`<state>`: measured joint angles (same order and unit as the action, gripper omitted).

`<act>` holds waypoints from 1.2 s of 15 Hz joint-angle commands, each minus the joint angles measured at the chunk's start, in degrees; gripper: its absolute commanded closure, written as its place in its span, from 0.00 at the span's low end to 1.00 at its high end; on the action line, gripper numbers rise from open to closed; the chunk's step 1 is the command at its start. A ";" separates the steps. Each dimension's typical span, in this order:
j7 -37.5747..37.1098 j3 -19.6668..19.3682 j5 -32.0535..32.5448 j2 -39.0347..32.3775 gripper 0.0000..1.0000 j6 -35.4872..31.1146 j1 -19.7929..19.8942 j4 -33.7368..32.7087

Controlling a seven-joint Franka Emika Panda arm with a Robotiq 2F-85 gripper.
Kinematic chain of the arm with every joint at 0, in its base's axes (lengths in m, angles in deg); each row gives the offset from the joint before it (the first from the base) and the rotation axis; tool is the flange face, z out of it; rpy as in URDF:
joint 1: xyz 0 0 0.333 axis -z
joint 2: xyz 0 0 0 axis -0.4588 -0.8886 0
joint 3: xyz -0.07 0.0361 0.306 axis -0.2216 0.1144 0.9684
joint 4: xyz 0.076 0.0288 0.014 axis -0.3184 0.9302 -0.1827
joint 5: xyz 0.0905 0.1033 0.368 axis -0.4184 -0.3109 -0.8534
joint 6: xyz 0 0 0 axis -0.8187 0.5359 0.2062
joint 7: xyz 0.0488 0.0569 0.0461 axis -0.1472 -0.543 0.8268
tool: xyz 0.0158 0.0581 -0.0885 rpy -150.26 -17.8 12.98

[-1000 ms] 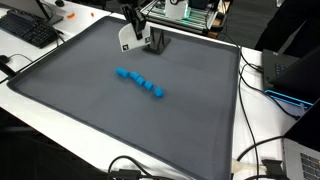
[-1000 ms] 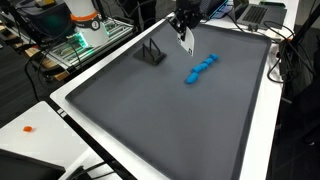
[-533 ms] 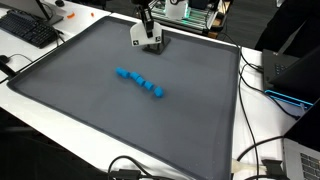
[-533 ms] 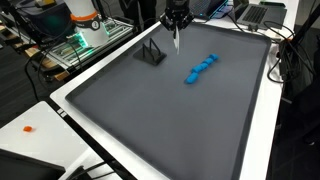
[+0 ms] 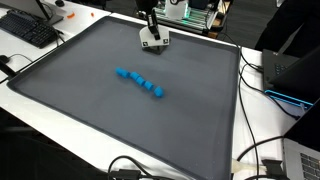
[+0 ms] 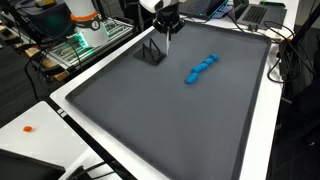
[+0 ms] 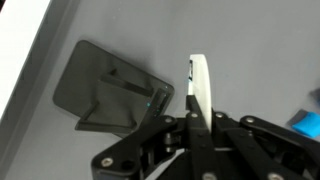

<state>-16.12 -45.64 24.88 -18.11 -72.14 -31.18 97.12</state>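
Observation:
My gripper (image 5: 150, 30) is shut on a thin white flat piece (image 5: 152, 42) and holds it edge-on at the far end of the grey mat (image 5: 90, 110). It hangs right by a small black slotted stand (image 6: 151, 52), just above it. In the wrist view the white piece (image 7: 199, 85) stands upright between the jaws of my gripper (image 7: 197, 120), with the black stand (image 7: 112, 90) to its left on the mat. The gripper (image 6: 168, 20) and white piece (image 6: 170, 30) also show in an exterior view. The stand (image 5: 161, 42) is partly hidden behind the piece.
A row of blue linked blocks (image 5: 140, 82) lies mid-mat, also seen in an exterior view (image 6: 202, 68) and at the wrist view's right edge (image 7: 305, 118). A keyboard (image 5: 28, 30), cables (image 5: 255, 150) and electronics (image 6: 85, 30) surround the white table edge (image 6: 60, 105).
The gripper carried the white piece sideways across the mat's far end to the black stand. The piece turned clearly. The blue blocks did not move.

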 commanded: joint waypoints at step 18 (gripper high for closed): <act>-12.28 0.70 -9.21 4.73 0.99 -20.91 0.68 16.37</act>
<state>-27.20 -45.65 17.47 -14.40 -90.33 -30.40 111.31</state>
